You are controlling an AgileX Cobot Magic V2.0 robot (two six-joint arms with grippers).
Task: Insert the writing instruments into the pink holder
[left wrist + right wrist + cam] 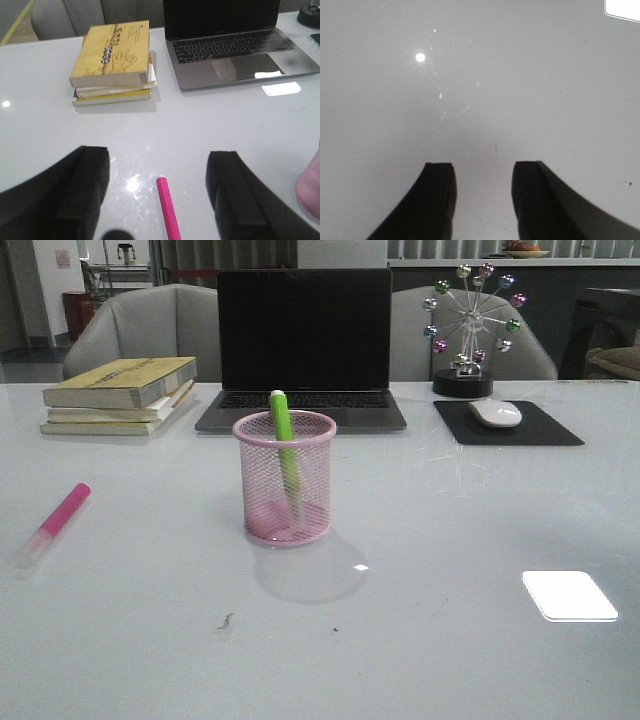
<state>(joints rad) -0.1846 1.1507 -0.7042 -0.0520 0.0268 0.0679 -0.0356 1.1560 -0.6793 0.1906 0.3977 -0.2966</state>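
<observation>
Pink highlighter marker [168, 209] lies flat on the white bench [450, 640], at 9 o'clock from the pink wire-mesh holder [285, 480]; left tool [157, 197] spread high above the bench, still approaching it for pickup; right tool [482, 200] spread, empty.

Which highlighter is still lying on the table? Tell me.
The pink highlighter, flat on the table left of the pink holder. The green highlighter already stands inside the holder.

A pink wire-mesh cylindrical pen cup [285, 480] stands upright mid-counter, nearer the far edge. A lime green highlighter marker [285, 452] leans inside it, its top poking above the rim. A bright pink highlighter marker [58, 521] with a translucent cap lies flat near the counter's left edge.
</observation>
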